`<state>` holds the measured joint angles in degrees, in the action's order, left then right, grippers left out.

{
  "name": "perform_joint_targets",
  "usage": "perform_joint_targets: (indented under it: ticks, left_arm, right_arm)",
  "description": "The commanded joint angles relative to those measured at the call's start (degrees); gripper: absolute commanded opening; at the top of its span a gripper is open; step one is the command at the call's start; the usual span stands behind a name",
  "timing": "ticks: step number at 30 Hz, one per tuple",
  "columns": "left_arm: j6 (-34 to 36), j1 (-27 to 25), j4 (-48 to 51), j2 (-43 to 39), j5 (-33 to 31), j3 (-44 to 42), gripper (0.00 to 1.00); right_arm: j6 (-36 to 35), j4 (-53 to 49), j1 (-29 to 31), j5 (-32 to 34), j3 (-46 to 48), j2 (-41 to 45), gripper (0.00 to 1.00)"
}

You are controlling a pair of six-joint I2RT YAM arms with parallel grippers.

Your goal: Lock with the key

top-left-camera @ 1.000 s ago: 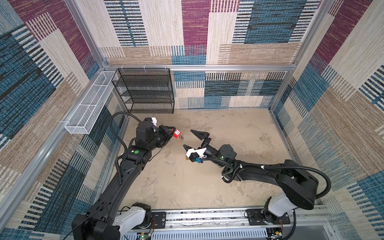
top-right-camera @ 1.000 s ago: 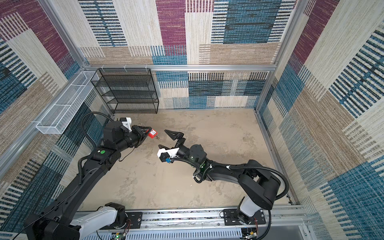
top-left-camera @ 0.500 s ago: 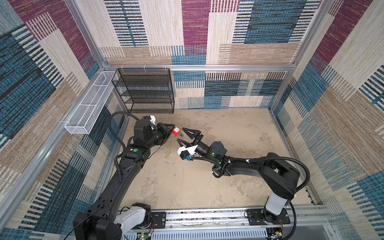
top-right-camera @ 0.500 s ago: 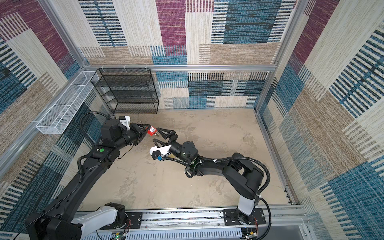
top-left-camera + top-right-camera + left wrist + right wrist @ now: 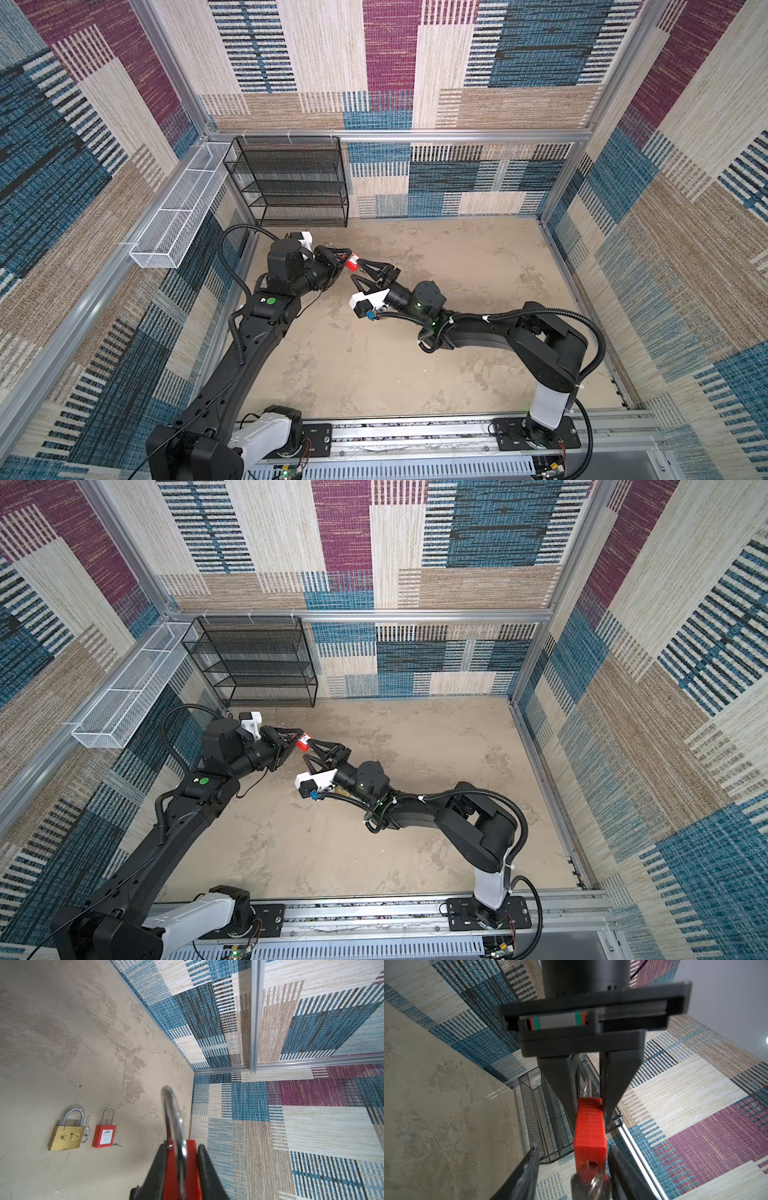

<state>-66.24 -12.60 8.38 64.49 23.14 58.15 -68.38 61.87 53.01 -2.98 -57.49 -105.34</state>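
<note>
The red padlock (image 5: pixel 353 261) hung in the air left of the floor's middle and toward the far side. It was between the two arms and in front of the black wire rack (image 5: pixel 291 183). Its body was ribbed red plastic with a white label on one face, and a silver shackle (image 5: pixel 174 1118) rose from its top. Whether the shackle was seated could not be told. A dark-headed key (image 5: pixel 591 1185) on a metal ring sat in the keyhole at the lock's base.

The left gripper (image 5: pixel 182 1148) was clamped narrowly on the padlock's body at the shackle end, one finger on each side. It held the lock with the keyed base pointing right, toward the other arm. The right gripper (image 5: pixel 573 1146) stood partly open, its fingers (image 5: pixel 527 1172) on either side of the key and the lock's base. A clear gap showed between one finger and the key, but contact on the other side could not be judged. It gripped nothing.

In the left wrist view a brass padlock (image 5: pixel 66 1136) lay on the floor. A second red padlock (image 5: pixel 104 1136) lay just beside it, not touching, and each had keys.
</note>
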Motion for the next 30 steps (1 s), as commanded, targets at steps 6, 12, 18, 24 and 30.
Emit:
perform_joint_targets:
  ticks: [6, 12, 18, 24, 30]
  left_arm:
    - [-1.07, 0.03, -3.11, -0.42, 0.77, -0.59, 0.0]
    - [-1.52, 0.03, -3.64, -0.33, 1.36, -0.76, 0.0]
    - [-2.53, 0.03, -4.53, -0.19, 1.8, -1.17, 0.0]
    - [-3.32, 0.03, -5.65, 0.02, 2.0, -1.29, 0.12]
    - [-2.28, 0.03, -6.04, 0.02, 1.75, -0.95, 0.4]
  right_arm:
    - [-0.28, 2.1, 0.07, -0.18, -1.46, -1.01, 0.43]
    - [-0.6, 2.39, 0.03, 0.58, -1.83, -1.1, 0.31]
    - [-0.7, 3.15, 0.06, 1.31, -2.09, -0.88, 0.18]
    - [-0.15, 3.43, 0.01, 2.69, -2.18, -0.48, 0.14]
    - [3.27, 0.88, -0.1, 2.98, -1.52, 1.31, 0.13]
